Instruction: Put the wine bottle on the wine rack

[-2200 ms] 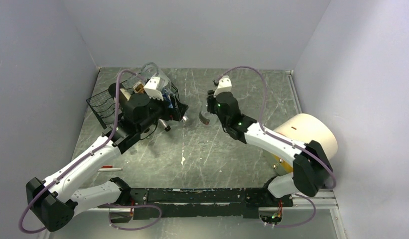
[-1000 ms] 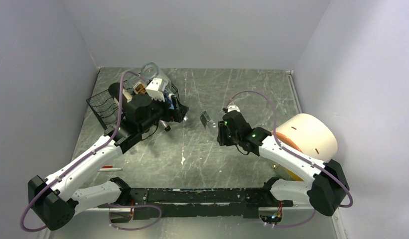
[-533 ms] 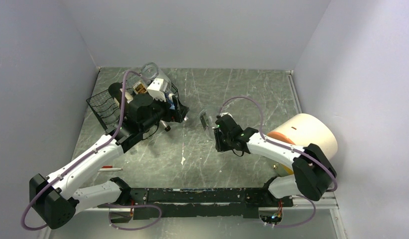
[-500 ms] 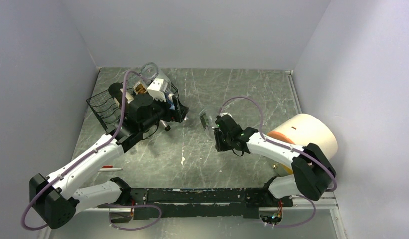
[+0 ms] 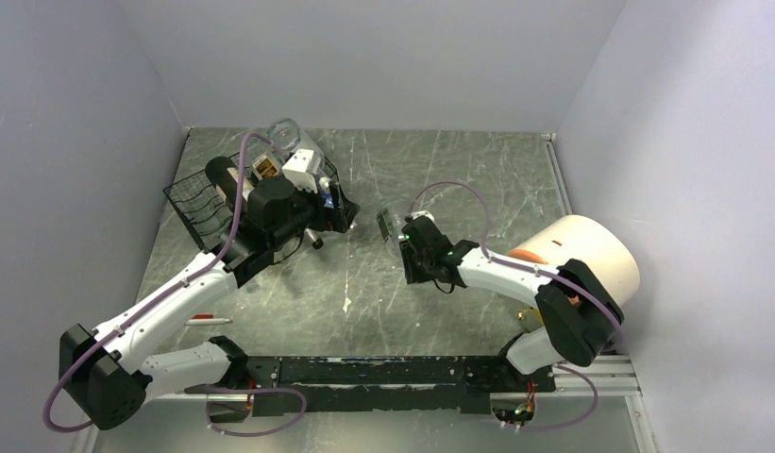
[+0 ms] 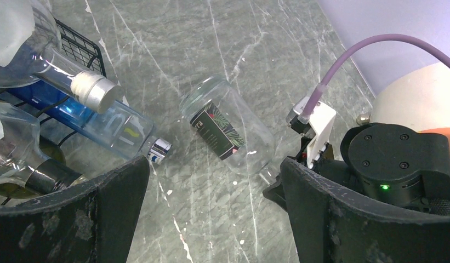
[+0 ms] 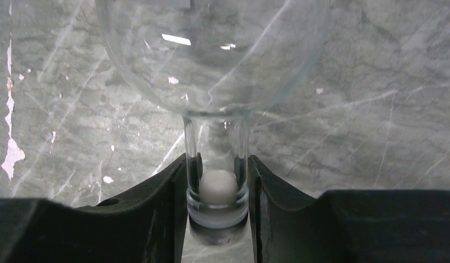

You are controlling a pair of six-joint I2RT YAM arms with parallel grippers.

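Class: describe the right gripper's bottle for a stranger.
Find the black wine rack at far left. Right of it, the right gripper has its open fingers around a bottle's neck. Alone off the rack, it is clear glass with a dark leafy label.

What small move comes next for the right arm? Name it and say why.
Probably close the fingers on the clear bottle's neck. The right gripper is still partly open around it, and the bottle sits apart from the rack, whose left cradles look free.
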